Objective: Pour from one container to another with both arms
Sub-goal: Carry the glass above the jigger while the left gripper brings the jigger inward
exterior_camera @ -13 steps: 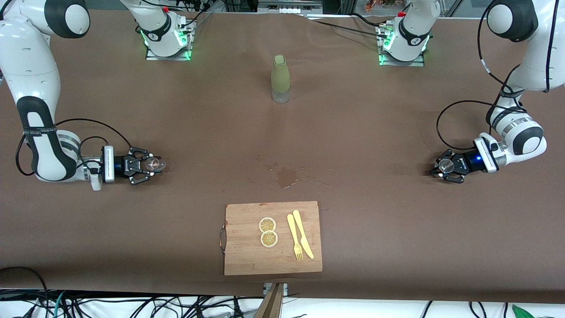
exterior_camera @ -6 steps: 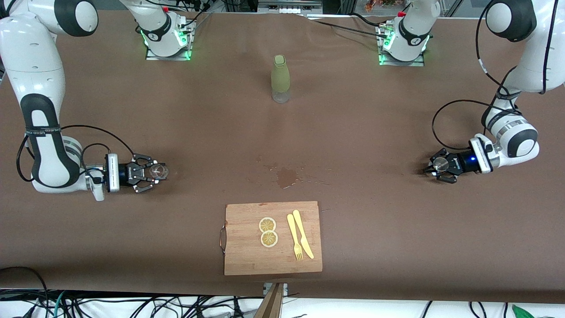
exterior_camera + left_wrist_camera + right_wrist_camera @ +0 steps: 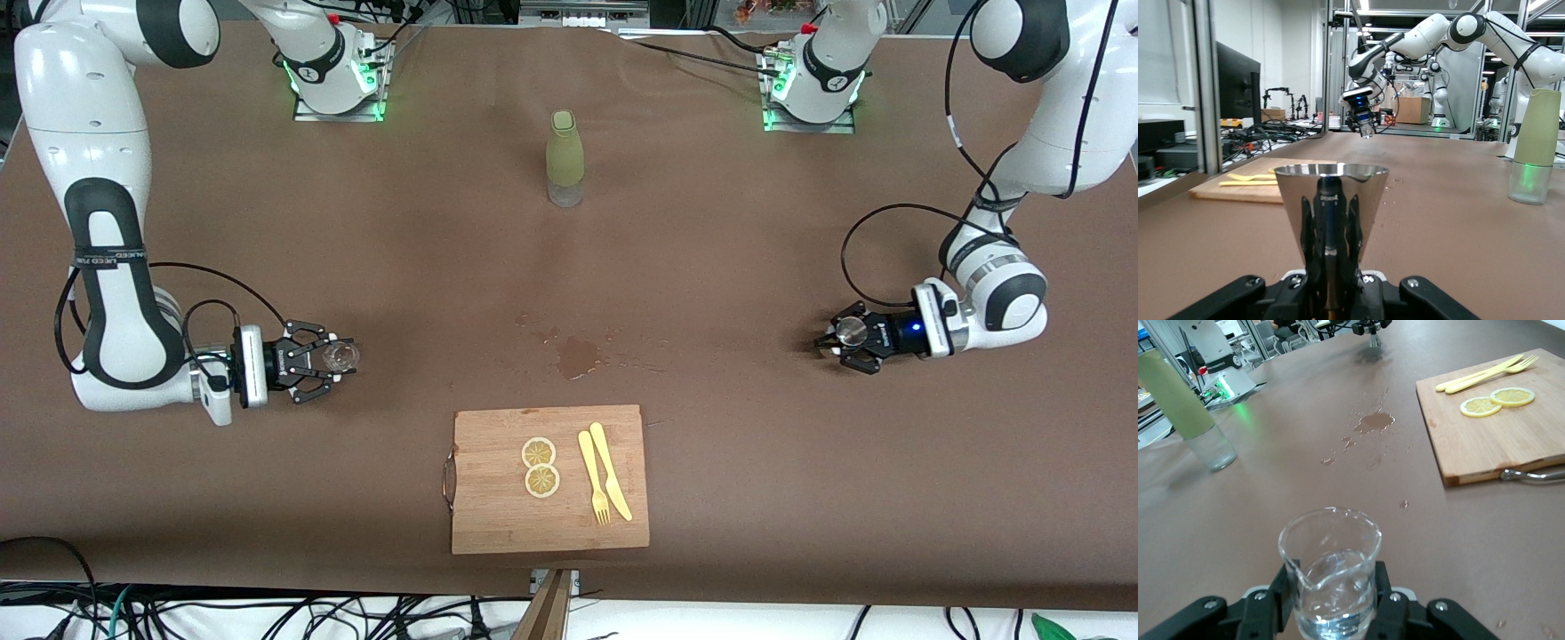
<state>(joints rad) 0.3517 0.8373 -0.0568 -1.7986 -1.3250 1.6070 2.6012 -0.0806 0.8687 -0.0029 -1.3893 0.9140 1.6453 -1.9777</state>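
On the brown table (image 3: 756,498) lies a rectangular wooden cutting board (image 3: 498,516) with two lemon slices (image 3: 540,467) and a yellow plastic fork and knife (image 3: 605,471), and a wet spill (image 3: 578,356) is just above it. A tall green bottle with clear base (image 3: 564,158) stands upright between the arm bases. The left gripper (image 3: 840,342) at its end of the table pinches a shiny metal cone cup (image 3: 1331,200), and the right gripper (image 3: 333,360) at its end pinches a small clear glass beaker (image 3: 1330,570) with some water.
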